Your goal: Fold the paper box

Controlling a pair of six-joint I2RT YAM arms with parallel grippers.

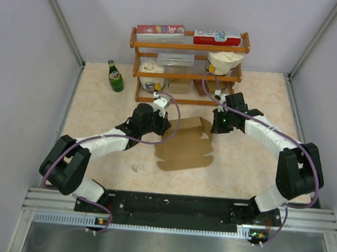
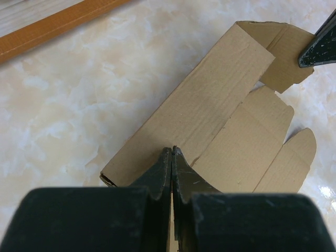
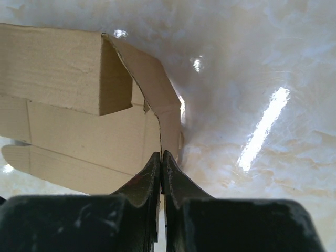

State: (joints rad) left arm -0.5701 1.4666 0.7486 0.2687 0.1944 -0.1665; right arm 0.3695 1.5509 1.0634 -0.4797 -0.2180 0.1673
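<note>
The kraft-brown paper box [image 1: 184, 146] lies partly folded in the middle of the table, with one long panel raised and its flaps spread out. My left gripper [image 1: 158, 125] is at the box's left edge. In the left wrist view its jaws [image 2: 172, 150] are shut over the long panel [image 2: 210, 100], with a thin strip of cardboard between them. My right gripper [image 1: 218, 127] is at the box's far right corner. In the right wrist view its jaws [image 3: 161, 154] are shut on a raised end flap [image 3: 157, 89] of the box.
A wooden shelf [image 1: 189, 46] stands behind the box and holds red-and-white cartons, a plastic tub, paper rolls and a bowl. A green bottle [image 1: 115, 77] stands to its left. A small scrap [image 1: 136, 168] lies near the front left. Side walls enclose the table.
</note>
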